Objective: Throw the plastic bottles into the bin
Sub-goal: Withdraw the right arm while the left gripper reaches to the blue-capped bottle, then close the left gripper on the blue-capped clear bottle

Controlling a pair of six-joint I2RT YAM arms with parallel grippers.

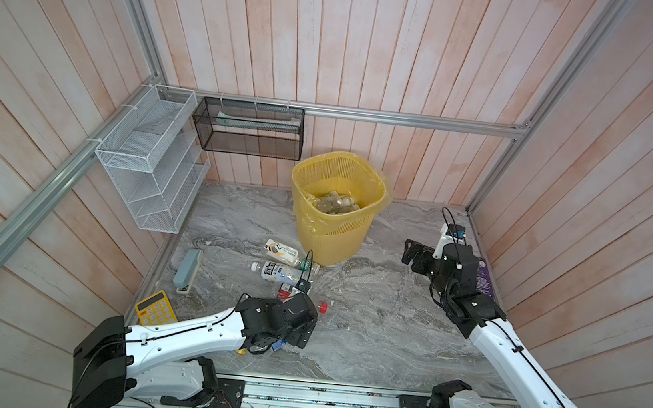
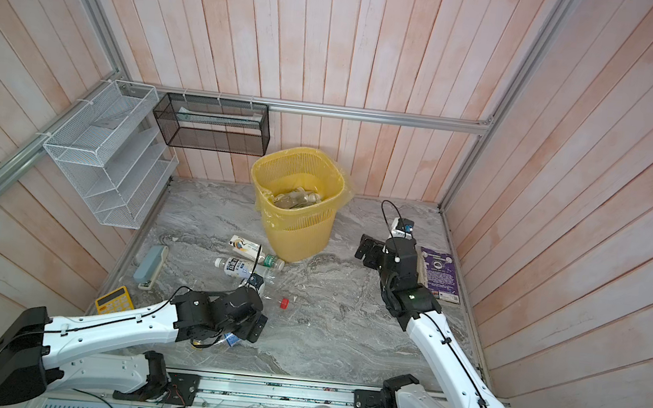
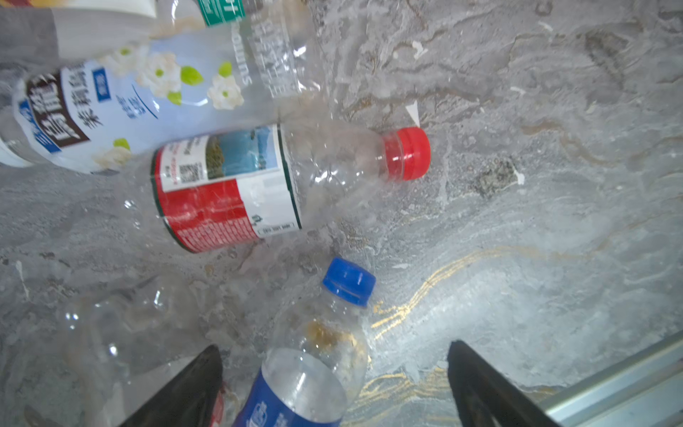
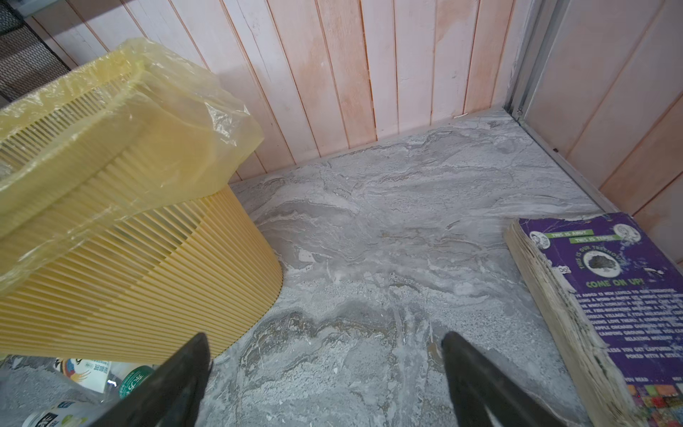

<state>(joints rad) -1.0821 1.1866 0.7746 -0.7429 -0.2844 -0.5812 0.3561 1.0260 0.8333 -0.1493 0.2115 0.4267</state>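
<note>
Partly done: several bottles (image 1: 333, 205) lie in the bin (image 1: 333, 239), upper middle of both top views. At least four remain on the desk (image 1: 365, 322), lower left of it. The left fingers (image 3: 184, 392) stand wide around the blue-capped bottle (image 3: 314, 351), not gripping it. The right fingers (image 4: 177, 377) are wide and empty beside the bin.

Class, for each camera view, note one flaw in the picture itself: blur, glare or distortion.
Both top views: wide-angle lens splays the wall planks outward. Left wrist view: the white-labelled bottle is smeared, soft. Right wrist view: the bin liner glints; right gripper's fingertips blur.
</note>
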